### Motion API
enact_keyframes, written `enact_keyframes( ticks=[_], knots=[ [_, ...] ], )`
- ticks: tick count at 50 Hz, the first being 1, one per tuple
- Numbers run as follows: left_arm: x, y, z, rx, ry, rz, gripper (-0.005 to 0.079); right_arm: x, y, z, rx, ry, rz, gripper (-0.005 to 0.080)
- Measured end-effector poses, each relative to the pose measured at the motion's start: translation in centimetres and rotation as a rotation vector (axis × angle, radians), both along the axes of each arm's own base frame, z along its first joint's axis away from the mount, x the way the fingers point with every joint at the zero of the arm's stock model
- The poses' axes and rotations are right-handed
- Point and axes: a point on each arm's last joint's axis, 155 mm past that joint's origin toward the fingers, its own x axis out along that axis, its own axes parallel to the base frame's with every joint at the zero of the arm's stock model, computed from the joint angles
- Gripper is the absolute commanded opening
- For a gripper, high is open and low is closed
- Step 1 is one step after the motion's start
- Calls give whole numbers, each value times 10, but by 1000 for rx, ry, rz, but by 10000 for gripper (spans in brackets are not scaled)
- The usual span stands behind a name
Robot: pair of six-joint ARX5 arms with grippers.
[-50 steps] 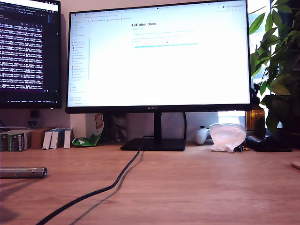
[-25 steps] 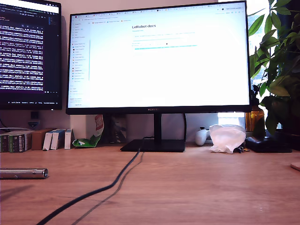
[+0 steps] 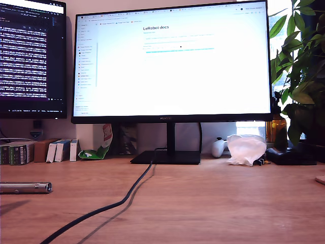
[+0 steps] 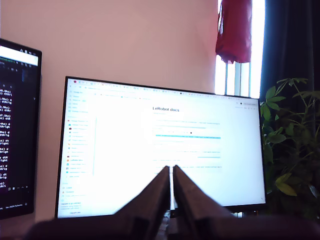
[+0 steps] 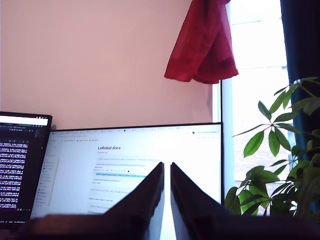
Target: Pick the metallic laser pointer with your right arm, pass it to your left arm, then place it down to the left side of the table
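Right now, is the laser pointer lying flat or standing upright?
Lying flat. The metallic laser pointer rests on its side on the table at the exterior view's left edge, with no jaws near it.

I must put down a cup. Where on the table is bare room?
The table is bare between the black cable and the exterior view's right edge. A narrower patch lies between the cable and the laser pointer. The back edge is crowded: monitor stand, boxes, white bag.

Office or home desk workspace: two monitors (image 3: 172,61) on a wooden table (image 3: 213,203), potted plant (image 3: 299,66), window.
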Motion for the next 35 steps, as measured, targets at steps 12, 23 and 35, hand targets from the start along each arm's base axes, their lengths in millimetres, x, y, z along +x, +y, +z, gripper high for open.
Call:
enact_keyframes(
  ticks=[12, 23, 35],
  knots=[
    [2, 3, -13, 40, 37, 41, -20, 20, -1, -42, -25, 115, -19, -13],
    [18, 21, -43, 57, 160, 157, -20, 27, -1, -59, -58, 173, -35, -13],
    [33, 39, -92, 91, 356, 265, -20, 42, -6, -105, -84, 362, -68, -13]
  ],
)
